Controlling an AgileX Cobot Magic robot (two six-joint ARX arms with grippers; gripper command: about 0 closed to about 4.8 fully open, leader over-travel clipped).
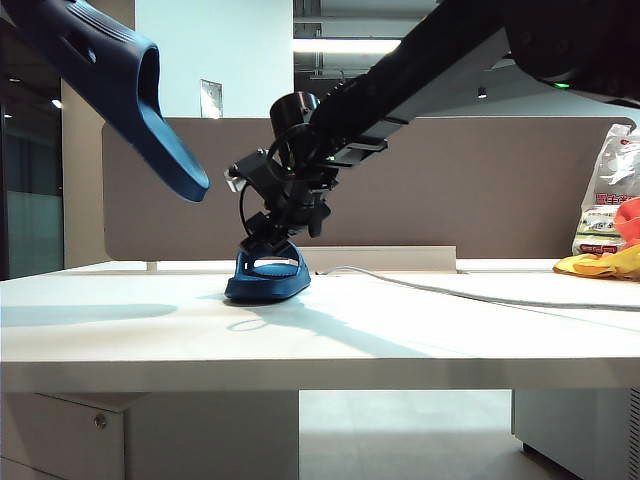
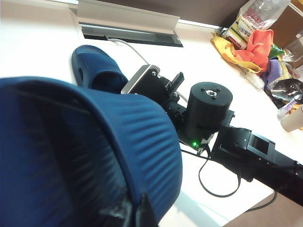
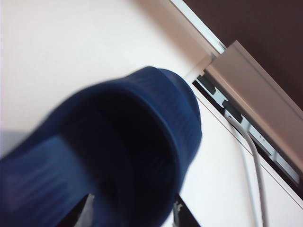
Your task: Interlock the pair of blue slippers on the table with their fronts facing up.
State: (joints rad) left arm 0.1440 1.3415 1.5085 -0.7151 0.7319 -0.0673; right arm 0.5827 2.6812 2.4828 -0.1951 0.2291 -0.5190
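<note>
A: Status on the slippers?

B: One blue slipper (image 1: 120, 90) up in the air at upper left of the exterior view, tilted, side toward the camera. Left claw (image 2: 137, 213) clamped shut on it; only a dark fingertip visible under the ridged strap in the left wrist view.

A: Second one?

B: Other slipper (image 1: 268, 272) resting on the white worktop (image 1: 420, 330), left of centre, near the back edge, in front of the grey-brown divider panel (image 1: 450, 190). Appears flat on its sole; hard to tell from side on.

A: Right claw?

B: Right claw (image 3: 132, 213) directly over that slipper, arm reaching in from upper right. Fingers (image 3: 83, 213) spread apart, one each side of the strap in the right wrist view. Looks parted, not pinching. Contact with the rubber: cannot tell, view blurred.

A: Anything else around?

B: White cable (image 1: 480, 290) running across the worktop from behind the slipper toward the right. Cable tray slot (image 2: 128, 33) at the back edge. Far right: plastic bag (image 1: 608, 190), yellow and orange cloths (image 1: 605, 262). Well apart from both slippers.
</note>
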